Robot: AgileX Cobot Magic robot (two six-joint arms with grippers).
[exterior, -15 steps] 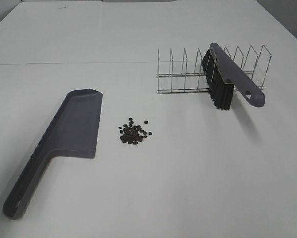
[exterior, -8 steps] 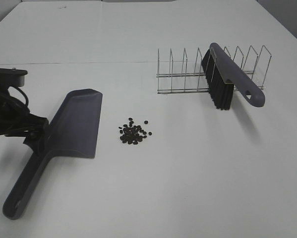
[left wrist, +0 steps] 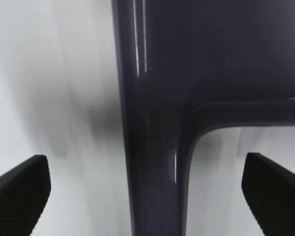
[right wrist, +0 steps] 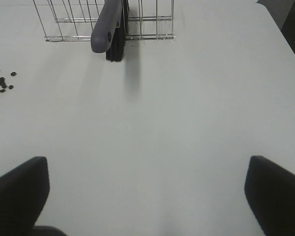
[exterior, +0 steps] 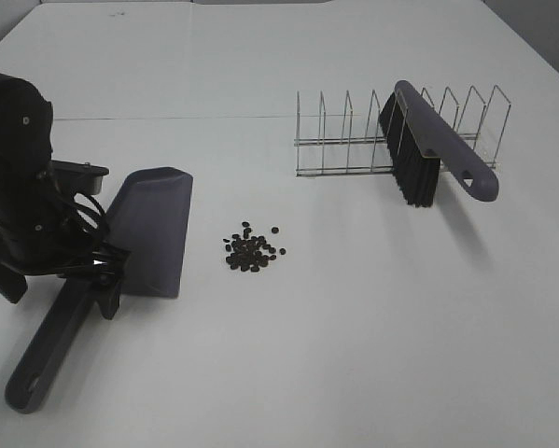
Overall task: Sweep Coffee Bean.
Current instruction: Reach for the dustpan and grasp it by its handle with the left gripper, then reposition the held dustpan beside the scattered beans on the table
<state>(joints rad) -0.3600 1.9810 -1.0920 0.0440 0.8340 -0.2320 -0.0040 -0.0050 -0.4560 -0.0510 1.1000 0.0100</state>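
The left gripper [left wrist: 147,194] has just arrived over the handle of the dustpan [exterior: 153,229], fingers [left wrist: 19,189] spread astride it. The right fingers [right wrist: 19,191] are spread too, and the coffee beans [exterior: 251,250] beside the dustpan wait unswept.

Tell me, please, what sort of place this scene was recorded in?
Most likely a robotics lab test bench, not a real kitchen: a white table holds a dustpan, a brush propped in a wire rack and a pile of coffee beans, with a black robot arm over the dustpan.
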